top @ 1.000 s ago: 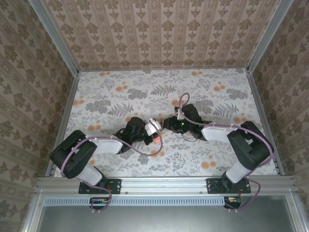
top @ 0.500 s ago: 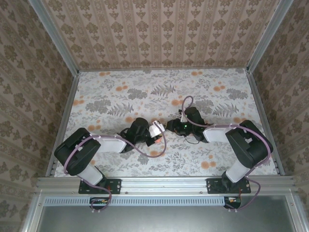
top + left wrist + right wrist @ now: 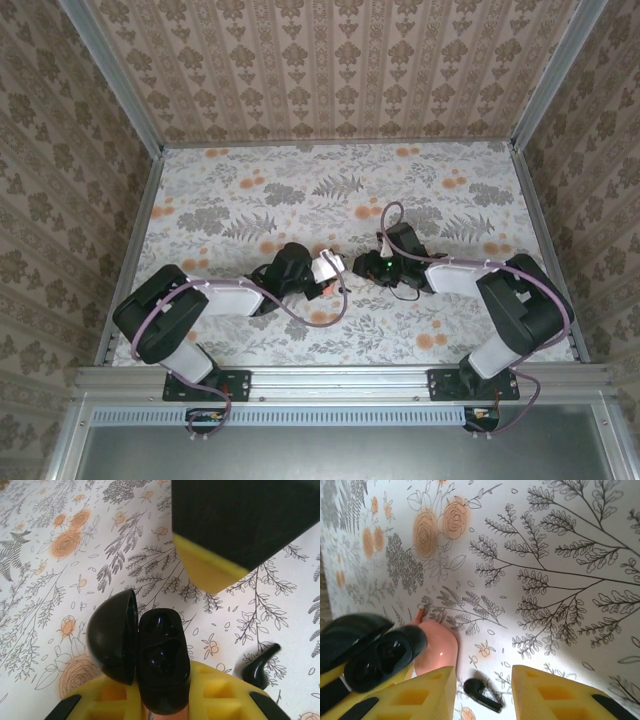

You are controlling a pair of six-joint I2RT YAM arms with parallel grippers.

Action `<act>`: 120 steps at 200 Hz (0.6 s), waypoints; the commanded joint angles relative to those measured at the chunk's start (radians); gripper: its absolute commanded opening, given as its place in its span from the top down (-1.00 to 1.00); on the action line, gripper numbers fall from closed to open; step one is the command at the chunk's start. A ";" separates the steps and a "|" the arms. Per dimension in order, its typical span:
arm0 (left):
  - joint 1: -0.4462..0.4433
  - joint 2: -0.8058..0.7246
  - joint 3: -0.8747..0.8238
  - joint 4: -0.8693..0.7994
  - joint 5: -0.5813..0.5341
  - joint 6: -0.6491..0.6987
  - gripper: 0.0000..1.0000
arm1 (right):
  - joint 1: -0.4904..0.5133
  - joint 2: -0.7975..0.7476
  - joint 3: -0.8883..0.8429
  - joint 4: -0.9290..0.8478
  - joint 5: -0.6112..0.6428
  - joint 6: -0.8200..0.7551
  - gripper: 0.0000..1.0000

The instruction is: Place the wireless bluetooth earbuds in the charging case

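My left gripper (image 3: 162, 692) is shut on the charging case (image 3: 162, 655), which is glossy black outside and inside. Its black domed lid (image 3: 112, 635) stands open to the left. A separate pink object (image 3: 437, 647) also appears in the right wrist view. One small black earbud (image 3: 482, 696) lies on the floral table, between the yellow fingers of my open right gripper (image 3: 482, 677) and touching neither. The same earbud (image 3: 257, 665) lies just right of the case. In the top view the two grippers (image 3: 325, 270) (image 3: 362, 268) nearly meet at the table's middle.
One yellow-padded finger (image 3: 215, 575) of the right gripper hangs close above the case in the left wrist view. The floral tablecloth (image 3: 300, 190) stretches free behind the grippers. Papered walls (image 3: 330, 70) enclose the table on three sides.
The right gripper's jaws have widened and it has slid slightly right. The left arm has carried the case a little right, toward it.
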 commanded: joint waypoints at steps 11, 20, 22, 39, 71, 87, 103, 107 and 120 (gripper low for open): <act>0.020 -0.082 -0.003 -0.019 -0.012 -0.076 0.85 | 0.012 -0.066 0.132 -0.337 0.041 -0.228 0.28; 0.034 -0.102 -0.009 -0.027 0.001 -0.102 0.85 | 0.017 -0.074 0.170 -0.410 0.044 -0.313 0.28; 0.038 -0.108 -0.010 -0.030 0.004 -0.109 0.85 | 0.017 -0.076 0.183 -0.433 0.045 -0.341 0.28; 0.072 -0.154 -0.016 -0.054 0.048 -0.159 0.84 | 0.022 -0.087 0.255 -0.547 0.048 -0.470 0.28; 0.119 -0.232 -0.039 -0.085 0.091 -0.236 0.84 | 0.022 -0.093 0.357 -0.678 0.075 -0.627 0.28; 0.143 -0.267 -0.069 -0.079 0.113 -0.269 0.84 | 0.024 -0.063 0.421 -0.757 0.094 -0.648 0.28; 0.172 -0.308 -0.099 -0.083 0.134 -0.304 0.84 | 0.029 -0.013 0.482 -0.822 0.093 -0.651 0.28; 0.180 -0.316 -0.108 -0.082 0.140 -0.311 0.83 | 0.032 0.001 0.493 -0.836 0.093 -0.651 0.28; 0.216 -0.351 -0.134 -0.088 0.175 -0.337 0.83 | 0.044 0.048 0.539 -0.875 0.093 -0.657 0.28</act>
